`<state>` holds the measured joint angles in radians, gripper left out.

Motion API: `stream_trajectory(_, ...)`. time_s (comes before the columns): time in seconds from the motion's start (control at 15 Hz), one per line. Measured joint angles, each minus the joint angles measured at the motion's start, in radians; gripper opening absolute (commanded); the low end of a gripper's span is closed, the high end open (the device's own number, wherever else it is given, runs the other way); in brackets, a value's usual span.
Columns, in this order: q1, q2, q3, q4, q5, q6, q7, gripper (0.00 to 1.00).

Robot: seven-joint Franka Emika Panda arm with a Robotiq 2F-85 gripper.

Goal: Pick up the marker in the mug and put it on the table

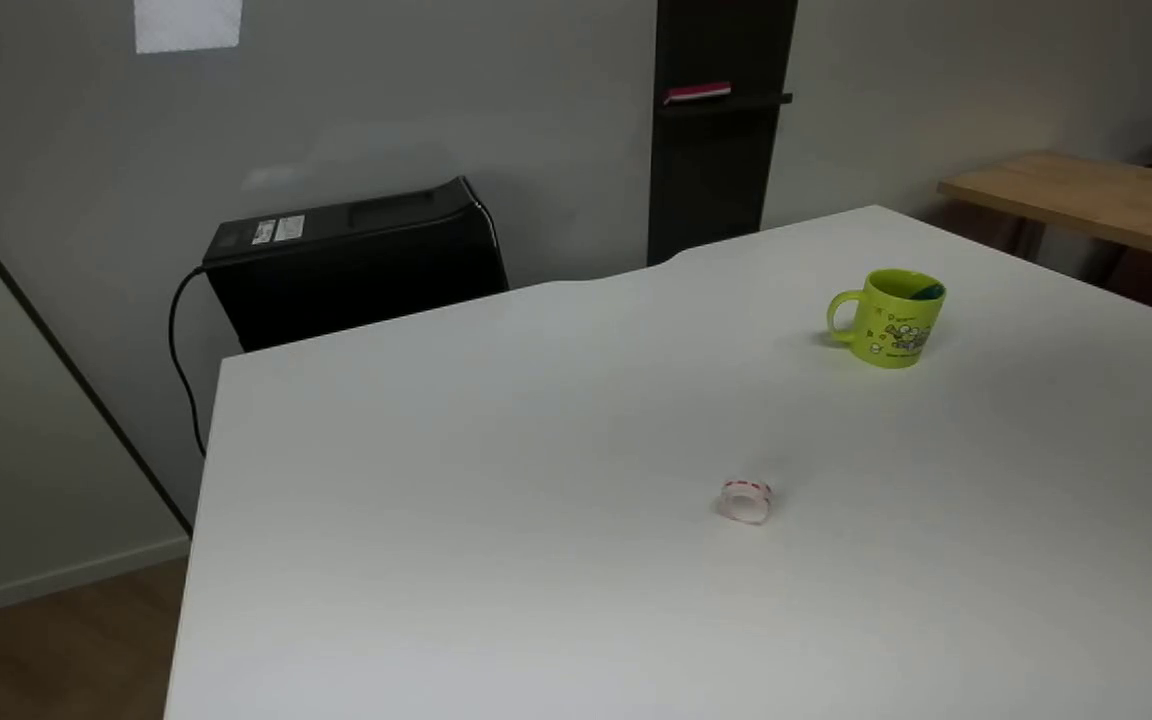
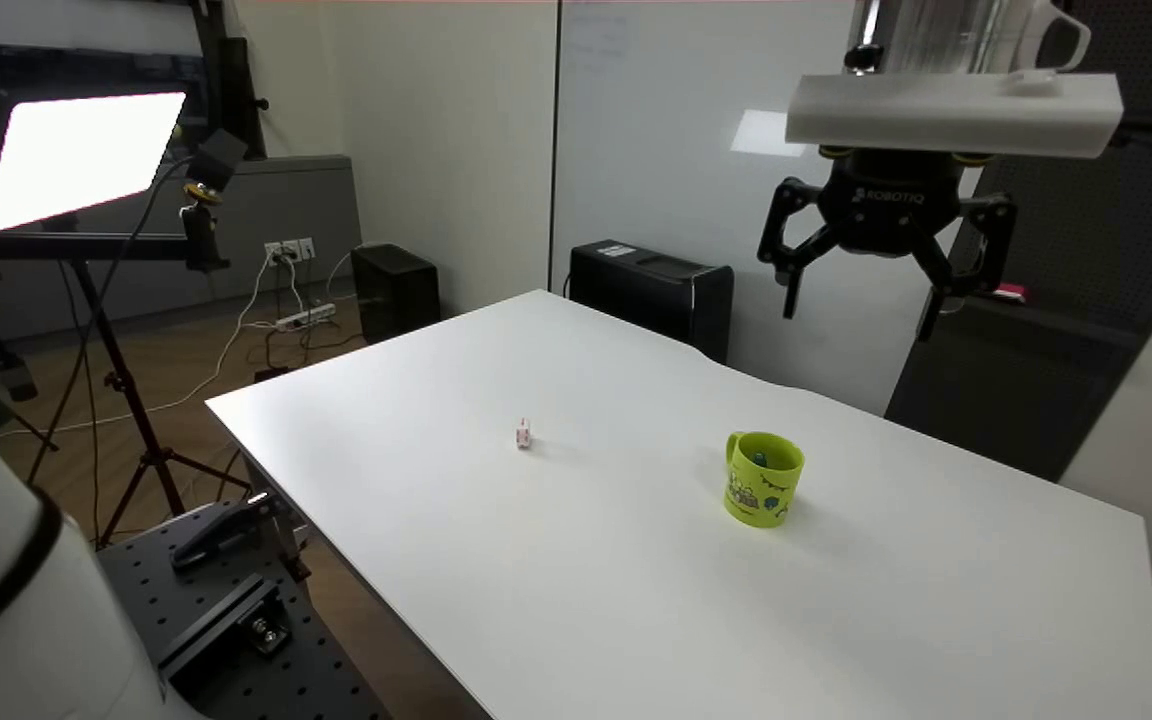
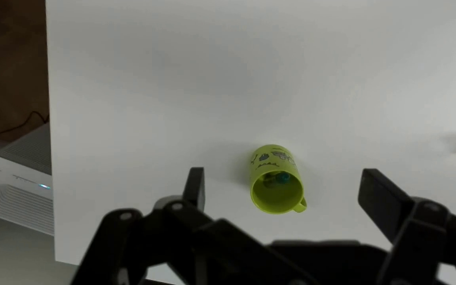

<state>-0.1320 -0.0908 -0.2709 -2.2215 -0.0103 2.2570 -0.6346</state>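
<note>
The lime-green mug [image 1: 886, 328] stands upright on the white table [image 1: 496, 450]; it also shows in an exterior view [image 2: 756, 503] and in the wrist view [image 3: 272, 158]. The marker leans inside the mug. Its dark green end shows at the rim in an exterior view [image 1: 929, 292], and its tip shows in an exterior view [image 2: 759, 459] and in the wrist view [image 3: 283, 177]. The rest of it is hidden by the mug wall. My gripper [image 2: 858, 312] is open and empty, high above the table. In the wrist view the mug lies between the spread fingers [image 3: 285, 188], well below them.
A small whitish tape roll [image 1: 744, 503] with red marks lies on the table, apart from the mug. A black box [image 2: 651, 290] stands beyond the table edge. A wooden desk [image 1: 1086, 200] is beyond the table. A white device [image 3: 18, 194] stands past the table edge.
</note>
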Motion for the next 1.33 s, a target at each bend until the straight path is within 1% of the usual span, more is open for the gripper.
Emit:
stream_trajectory(0.27,-0.001,0.102,0.019,0.069,0.017,0.053,-0.003,1.00)
stream_trajectory(0.87,-0.038,0.326,0.089,0.244,0.051,0.064,0.005,1.00)
stream_trajectory(1.07,-0.048,0.371,0.115,0.277,0.051,0.063,0.007,1.00)
stream_trajectory(1.33,-0.055,0.402,0.145,0.298,0.053,0.058,0.010,1.00)
